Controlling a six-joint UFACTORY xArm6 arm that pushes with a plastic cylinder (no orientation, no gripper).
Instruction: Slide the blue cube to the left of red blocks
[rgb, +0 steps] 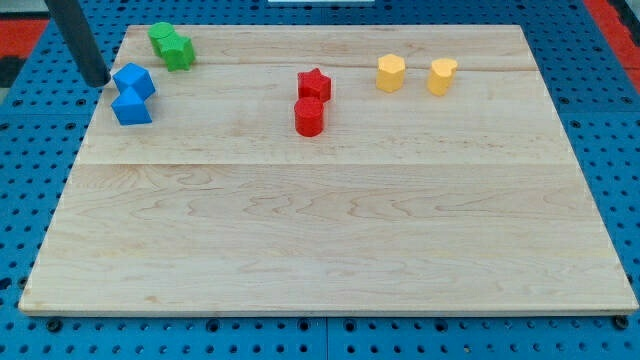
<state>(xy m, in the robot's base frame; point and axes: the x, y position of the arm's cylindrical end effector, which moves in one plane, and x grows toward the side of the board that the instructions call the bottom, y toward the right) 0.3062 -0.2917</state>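
Two blue blocks sit at the view's upper left: a blue cube and, touching it just below, a second blue block of a wedge-like shape. My tip rests at the board's left edge, right beside the cube's left side. A red star block and a red cylinder stand together near the upper middle, well to the right of the blue blocks.
Two green blocks touch each other at the top left, just above the blue cube. A yellow hexagonal block and another yellow block stand at the upper right. The wooden board lies on a blue pegboard.
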